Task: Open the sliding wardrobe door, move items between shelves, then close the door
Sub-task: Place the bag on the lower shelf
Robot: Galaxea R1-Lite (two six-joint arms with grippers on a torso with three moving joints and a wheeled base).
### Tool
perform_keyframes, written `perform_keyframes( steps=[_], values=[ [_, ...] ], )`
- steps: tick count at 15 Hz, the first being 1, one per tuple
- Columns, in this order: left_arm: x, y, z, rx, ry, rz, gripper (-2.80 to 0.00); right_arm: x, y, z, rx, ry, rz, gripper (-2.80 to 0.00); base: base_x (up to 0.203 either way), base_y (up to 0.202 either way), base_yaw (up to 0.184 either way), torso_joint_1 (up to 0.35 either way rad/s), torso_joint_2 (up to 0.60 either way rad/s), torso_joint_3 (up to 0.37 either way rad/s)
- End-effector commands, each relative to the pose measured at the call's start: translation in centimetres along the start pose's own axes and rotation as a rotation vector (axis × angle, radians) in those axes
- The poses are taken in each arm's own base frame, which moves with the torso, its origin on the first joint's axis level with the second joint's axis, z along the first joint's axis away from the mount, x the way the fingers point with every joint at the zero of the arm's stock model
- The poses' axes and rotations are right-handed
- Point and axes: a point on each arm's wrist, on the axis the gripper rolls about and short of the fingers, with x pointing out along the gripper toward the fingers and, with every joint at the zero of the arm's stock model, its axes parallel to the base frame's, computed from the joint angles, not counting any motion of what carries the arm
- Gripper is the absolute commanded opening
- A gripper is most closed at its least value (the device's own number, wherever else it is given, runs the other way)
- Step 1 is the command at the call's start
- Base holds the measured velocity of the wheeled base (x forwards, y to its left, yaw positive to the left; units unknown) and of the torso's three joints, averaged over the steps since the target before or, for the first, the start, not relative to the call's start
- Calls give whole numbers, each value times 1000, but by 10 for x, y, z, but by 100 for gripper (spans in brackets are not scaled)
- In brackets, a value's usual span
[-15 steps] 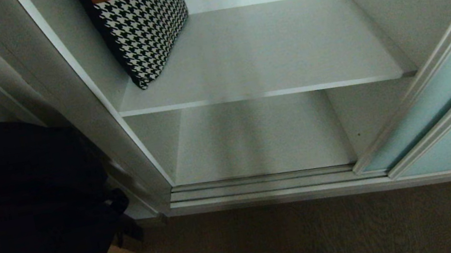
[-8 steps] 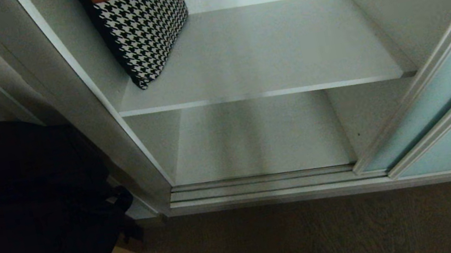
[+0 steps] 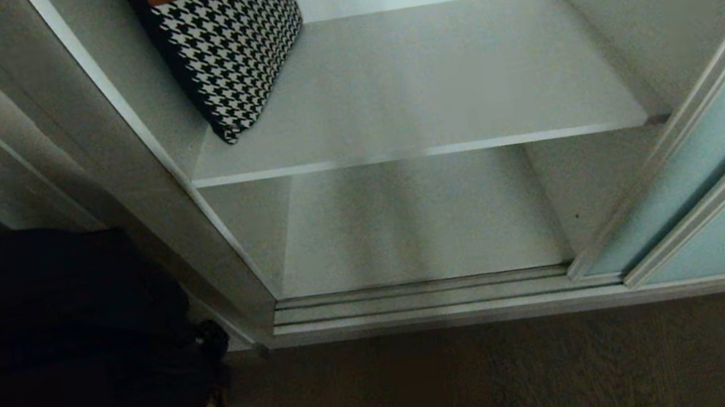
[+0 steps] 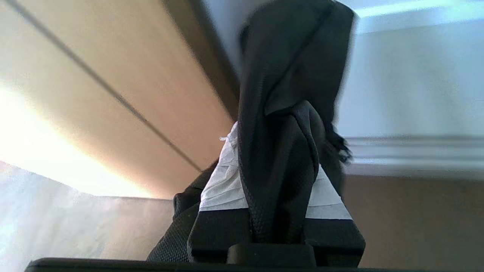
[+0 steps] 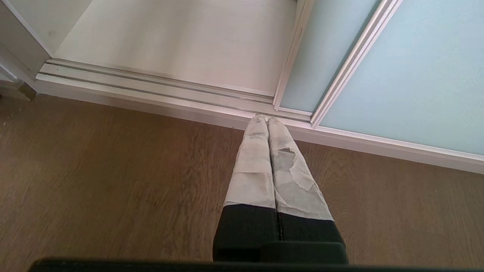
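My right gripper (image 5: 267,120) has two long tapering fingers (image 5: 252,166) wrapped in worn, peeling grey-white tape above black bases, with a black housing edge behind. My left gripper (image 4: 278,177) shows the same white tape (image 4: 223,185) over black finger bases.

From the head view I can't see my left hand (image 4: 278,181); the black pouch bag (image 3: 50,378) covers it, running off the frame. The houndstooth bag (image 3: 231,48) is cut off above.
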Motion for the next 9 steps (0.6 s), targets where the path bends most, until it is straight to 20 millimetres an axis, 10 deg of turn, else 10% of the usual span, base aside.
perform_keyframes(
  steps=[1, 9],
  values=[
    [-9, 1, 2, -5, -53, -34, -280, 0, 0, 0, -1, -2, 1, -280, 0, 0, 0, 0, 0, 0],
    [-48, -1, -14, -12, -140, -144, -280, 0, 0, 0, -1, -2, 1, -280, 0, 0, 0, 0, 0, 0]
  ],
)
